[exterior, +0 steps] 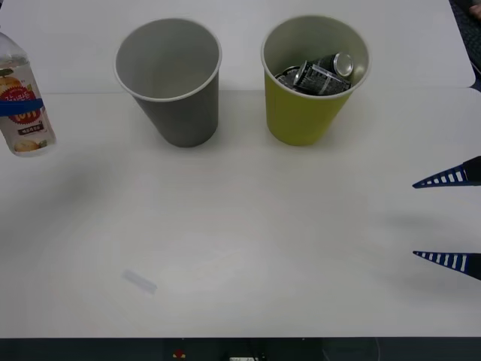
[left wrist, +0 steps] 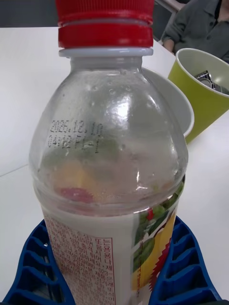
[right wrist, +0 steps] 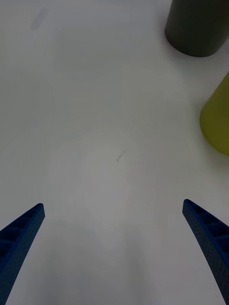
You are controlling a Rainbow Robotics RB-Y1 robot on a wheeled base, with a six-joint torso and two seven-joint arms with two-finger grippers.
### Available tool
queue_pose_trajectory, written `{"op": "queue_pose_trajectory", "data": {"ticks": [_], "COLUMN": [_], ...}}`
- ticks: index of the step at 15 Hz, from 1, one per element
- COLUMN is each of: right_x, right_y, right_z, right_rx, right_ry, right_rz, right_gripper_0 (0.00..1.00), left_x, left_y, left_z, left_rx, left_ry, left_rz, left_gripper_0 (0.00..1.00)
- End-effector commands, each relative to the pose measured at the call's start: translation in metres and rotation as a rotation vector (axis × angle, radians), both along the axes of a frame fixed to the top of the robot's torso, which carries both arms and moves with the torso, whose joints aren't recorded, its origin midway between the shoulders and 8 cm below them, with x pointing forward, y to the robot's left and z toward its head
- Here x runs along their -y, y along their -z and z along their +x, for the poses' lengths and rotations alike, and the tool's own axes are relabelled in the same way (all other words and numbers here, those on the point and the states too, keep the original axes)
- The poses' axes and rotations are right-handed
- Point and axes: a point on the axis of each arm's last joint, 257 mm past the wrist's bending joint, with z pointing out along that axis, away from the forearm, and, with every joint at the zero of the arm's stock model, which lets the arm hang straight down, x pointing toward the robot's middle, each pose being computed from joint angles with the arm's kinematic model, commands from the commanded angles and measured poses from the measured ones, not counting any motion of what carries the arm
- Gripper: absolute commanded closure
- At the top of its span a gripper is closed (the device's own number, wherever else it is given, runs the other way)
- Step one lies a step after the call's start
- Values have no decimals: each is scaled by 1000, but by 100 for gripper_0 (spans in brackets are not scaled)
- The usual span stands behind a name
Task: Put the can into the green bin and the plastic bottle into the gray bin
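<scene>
White counter (exterior: 248, 241), one, carrying the items listed. Gray bin (exterior: 171, 83), plain, tapered, pale-rimmed, stood upright toward the far edge of the counter, left of centre; its inside appeared bare. Green bin (exterior: 308, 83), yellow-green outside and gray inside, stood upright just beside the gray bin on its right, the two close but apart. Cans, silver and dark, lay inside the green bin, one round end turned up toward the rim. Plastic bottle (exterior: 22, 105), clear, with a red screw cap and a red-and-yellow label, was at the far left edge of the counter, upright, well apart from the gray bin; it was lifted off the surface. In the left wrist view the bottle (left wrist: 109, 157) sat between the two blue ribbed fingers (left wrist: 183, 267) of the left end effector (left wrist: 112, 281), which were clamped against its lower, labelled body; a printed date code showed on the clear shoulder, and the green bin (left wrist: 202, 95) with the cans inside it stood behind. Right end effector (exterior: 449, 219) was at the right edge of the counter, near side of the green bin, fingers spread wide with nothing between them, pointing toward the counter's middle. Small pale strip (exterior: 140, 281), flat on the counter toward the near left.
</scene>
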Motion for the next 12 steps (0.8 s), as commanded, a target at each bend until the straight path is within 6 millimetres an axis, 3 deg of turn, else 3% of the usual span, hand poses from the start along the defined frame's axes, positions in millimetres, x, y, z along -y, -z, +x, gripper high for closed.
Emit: {"op": "queue_pose_trajectory", "data": {"ticks": [1,4,12], "right_x": [0,0,0], "right_y": [0,0,0], "right_z": [0,0,0], "right_rx": [0,0,0], "right_ry": [0,0,0], "right_rz": [0,0,0], "right_gripper_0": [0,0,0], "left_x": [8,20,92], "left_y": [-16,-37,-69], "left_z": [5,12,40], "left_rx": [-44,-63,-113], "left_ry": [9,19,56], "left_rz": [26,100,176], "left_gripper_0": [100,100,100]}}
